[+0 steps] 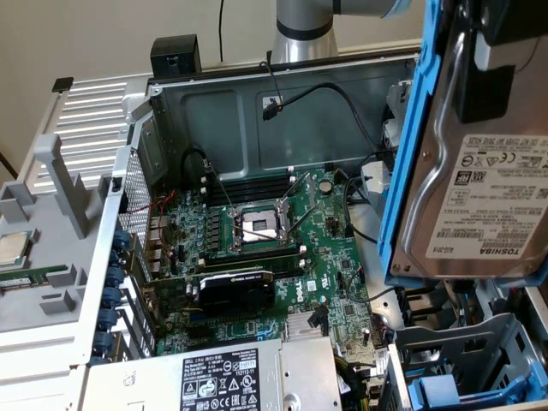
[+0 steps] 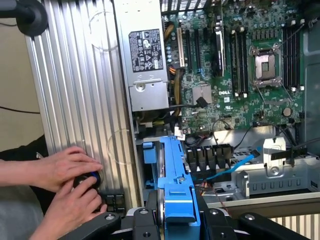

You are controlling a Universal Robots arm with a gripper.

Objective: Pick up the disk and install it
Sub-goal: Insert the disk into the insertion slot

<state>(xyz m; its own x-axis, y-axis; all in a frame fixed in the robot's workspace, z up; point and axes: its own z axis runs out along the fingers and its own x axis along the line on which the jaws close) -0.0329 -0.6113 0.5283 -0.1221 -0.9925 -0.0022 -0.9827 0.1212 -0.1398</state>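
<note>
Count: one disk (image 1: 479, 197) in one gripper (image 2: 176, 220); one open case (image 1: 342, 94) holding one motherboard (image 1: 342, 300), one CPU socket (image 1: 257, 227), one graphics card (image 1: 235, 287) and one power-supply box (image 1: 231, 381) at the case's edge nearest the exterior camera. One loose processor chip (image 1: 12, 248) on one grey tray (image 1: 51, 308) off the case's side wall, at the exterior view's left. Two hands of one person, upper hand (image 2: 62, 167) and lower hand (image 2: 70, 205), at one ribbed panel's (image 2: 75, 90) edge.

The disk (image 1: 479, 171), clamped in the end effector (image 2: 176, 222), is running off the exterior view's top and right edges; in the wrist view its label face is lying out of sight. A person's hands (image 2: 62, 167) beside the end effector are being cropped at the forearms.
</note>
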